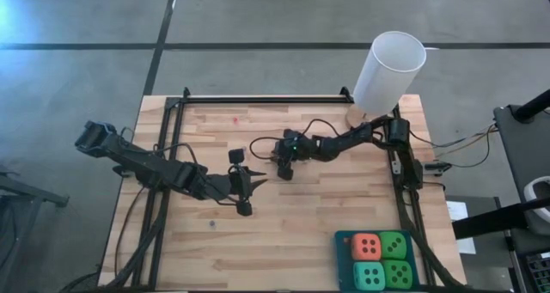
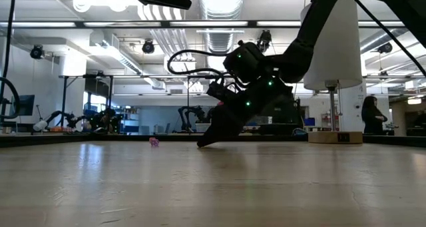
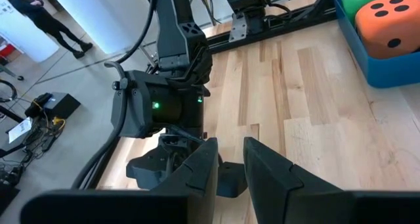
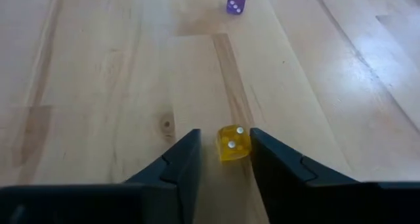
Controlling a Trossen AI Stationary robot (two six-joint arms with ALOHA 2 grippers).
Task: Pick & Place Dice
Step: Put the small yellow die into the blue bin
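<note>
A small yellow die (image 4: 233,144) lies on the wooden table (image 1: 326,216) near its middle. My right gripper (image 4: 225,148), also (image 1: 284,169), is low over the table, open, with one fingertip on either side of this die. A small purple die (image 4: 236,0), also (image 2: 154,142), lies farther off toward the table's far left. Large soft dice, one orange-red (image 1: 367,246), one turquoise (image 1: 369,274) and two green (image 1: 394,244), sit in a blue tray (image 1: 342,240) at the near right. My left gripper (image 1: 256,180) hovers just left of the right one, its fingers a little apart with nothing between. My right gripper's fingers slant down from the table's right side and bracket the yellow die, which rests on the table. One finger (image 4: 262,152) lies right at the die's side (image 4: 247,145); a gap shows to the other finger. I cannot tell whether it touches.
A tall white cylinder (image 1: 388,70) stands on a wooden base at the far right corner. Black frame rails (image 1: 163,155) run along the table's left, right and far edges. A person (image 2: 368,117) stands in the room beyond. Bare wood lies near and left of the grippers.
</note>
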